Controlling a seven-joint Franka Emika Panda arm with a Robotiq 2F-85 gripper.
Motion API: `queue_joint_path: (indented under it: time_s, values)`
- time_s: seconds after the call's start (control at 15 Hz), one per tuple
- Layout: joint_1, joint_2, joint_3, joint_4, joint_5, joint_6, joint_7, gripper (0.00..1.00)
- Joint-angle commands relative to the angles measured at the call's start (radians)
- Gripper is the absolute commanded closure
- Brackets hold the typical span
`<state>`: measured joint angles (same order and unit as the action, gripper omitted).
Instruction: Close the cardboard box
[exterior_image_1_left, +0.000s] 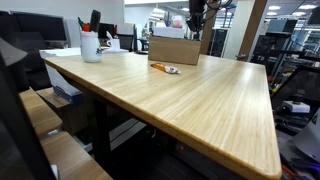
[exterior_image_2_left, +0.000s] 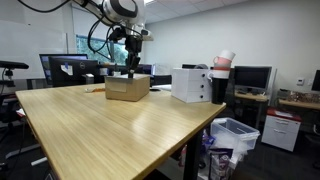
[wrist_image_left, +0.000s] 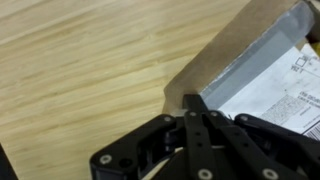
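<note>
The cardboard box (exterior_image_1_left: 174, 49) (exterior_image_2_left: 127, 88) stands at the table's far end in both exterior views, low and brown. My gripper (exterior_image_2_left: 131, 71) (exterior_image_1_left: 196, 28) hangs from the arm right over the box top. In the wrist view the gripper (wrist_image_left: 193, 99) is shut, its two black fingers pressed together with nothing between them. Their tips sit at the edge of a brown flap (wrist_image_left: 222, 58) of the box. Beside the flap run a grey strip (wrist_image_left: 262, 52) and a white printed label (wrist_image_left: 285, 88). Whether the tips touch the flap I cannot tell.
A white cup with pens (exterior_image_1_left: 90, 45) stands at the far corner of the wooden table (exterior_image_1_left: 200, 100). A small orange object (exterior_image_1_left: 165, 68) lies in front of the box. A white case (exterior_image_2_left: 190, 85) sits beside the box, and a bin (exterior_image_2_left: 235, 135) stands on the floor.
</note>
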<state>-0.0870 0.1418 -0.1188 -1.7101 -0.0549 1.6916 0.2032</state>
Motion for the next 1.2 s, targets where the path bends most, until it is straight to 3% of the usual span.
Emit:
queue_joint_path:
  time_s: [0.0,0.53,1.13]
  values:
    - [0.001,0.012,0.016,0.008,0.067,-0.115,-0.004,0.99]
    - [0.012,0.016,0.04,0.02,0.176,-0.242,0.022,0.99]
    - [0.015,0.032,0.04,0.02,0.275,-0.29,0.048,0.98]
